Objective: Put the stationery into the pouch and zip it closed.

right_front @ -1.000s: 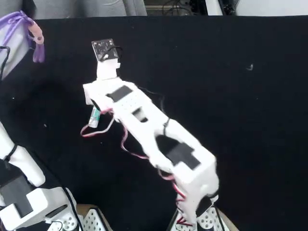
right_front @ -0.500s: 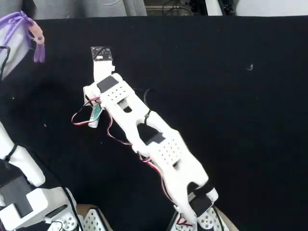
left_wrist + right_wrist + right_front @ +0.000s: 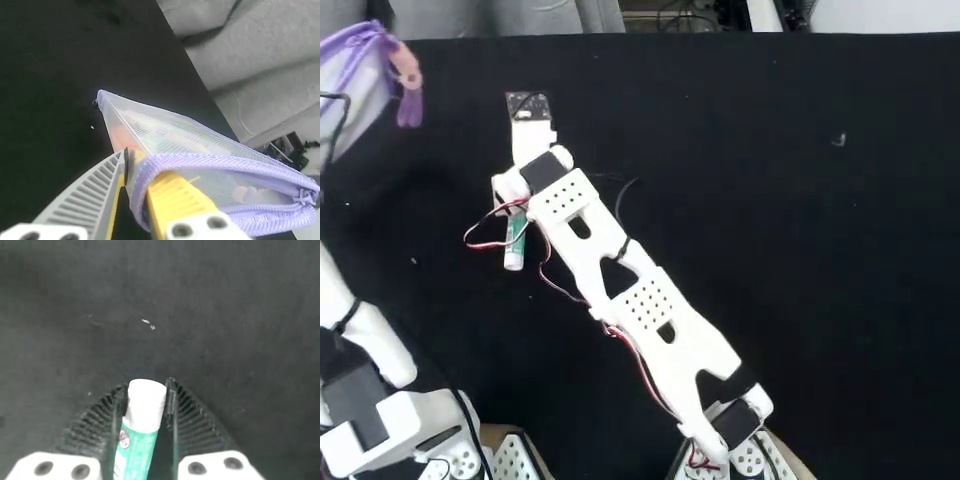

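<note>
A glue stick [image 3: 143, 412] with a white cap and green label sits between the fingers of my right gripper [image 3: 145, 392], which is shut on it just above the black table. From above, the glue stick [image 3: 516, 243] pokes out beside the stretched-out right arm [image 3: 620, 280], left of the table's middle. The translucent pouch [image 3: 200, 145] with its purple zip edge [image 3: 220, 167] is held up at the far left corner [image 3: 355, 75]. My left gripper [image 3: 131, 156] is shut on the pouch's rim, with a grey finger [image 3: 90, 195] outside and a yellow finger [image 3: 170, 200] inside.
The black cloth [image 3: 800, 200] covers the whole table. The left arm's body [image 3: 370, 400] and both arm bases stand at the near edge. Red wires [image 3: 485, 232] loop beside the right wrist. Grey fabric [image 3: 520, 15] hangs past the far edge.
The right arm has stretched out flatter and swung slightly left, and its gripper has shut on the glue stick. The pouch has shifted a little to the right.
</note>
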You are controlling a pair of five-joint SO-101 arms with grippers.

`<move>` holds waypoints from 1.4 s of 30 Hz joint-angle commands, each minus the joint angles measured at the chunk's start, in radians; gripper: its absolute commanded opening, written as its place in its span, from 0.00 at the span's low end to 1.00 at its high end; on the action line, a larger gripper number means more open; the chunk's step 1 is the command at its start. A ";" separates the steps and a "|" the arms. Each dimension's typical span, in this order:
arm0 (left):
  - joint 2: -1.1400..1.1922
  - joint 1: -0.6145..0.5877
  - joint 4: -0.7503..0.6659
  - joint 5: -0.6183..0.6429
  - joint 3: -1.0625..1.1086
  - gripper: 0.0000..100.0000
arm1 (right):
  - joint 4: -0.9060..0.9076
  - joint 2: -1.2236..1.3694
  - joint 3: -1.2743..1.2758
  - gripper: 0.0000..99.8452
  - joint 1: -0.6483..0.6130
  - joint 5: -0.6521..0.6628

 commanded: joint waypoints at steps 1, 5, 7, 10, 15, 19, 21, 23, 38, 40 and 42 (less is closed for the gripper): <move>-0.021 0.062 -0.025 0.011 -0.021 0.03 | 0.038 -0.070 -0.110 0.01 0.075 0.066; -0.021 0.119 -0.009 0.009 -0.028 0.03 | 0.058 -0.163 -0.111 0.01 0.163 0.074; -0.021 0.154 0.014 0.009 -0.038 0.03 | 0.064 -0.214 -0.117 0.01 0.201 0.074; -0.021 0.211 0.068 0.008 -0.081 0.03 | 0.077 -0.288 -0.114 0.01 0.256 0.074; -0.021 0.292 0.187 0.008 -0.197 0.03 | 0.123 -0.418 -0.114 0.01 0.321 0.075; -0.021 0.344 0.204 0.008 -0.220 0.03 | 0.167 -0.532 -0.114 0.01 0.354 0.074; -0.021 0.364 0.204 0.008 -0.213 0.03 | 0.193 -0.593 -0.114 0.01 0.368 0.074; -0.021 0.395 0.204 0.008 -0.182 0.03 | 0.219 -0.657 -0.114 0.01 0.381 0.075; -0.021 0.512 0.204 0.009 -0.117 0.03 | 0.258 -1.027 -0.002 0.01 0.428 0.075; -0.021 0.539 0.204 0.009 -0.105 0.03 | 0.258 -1.101 0.085 0.01 0.428 0.077; -0.021 0.564 0.204 0.009 -0.091 0.03 | 0.256 -1.178 0.170 0.01 0.428 0.077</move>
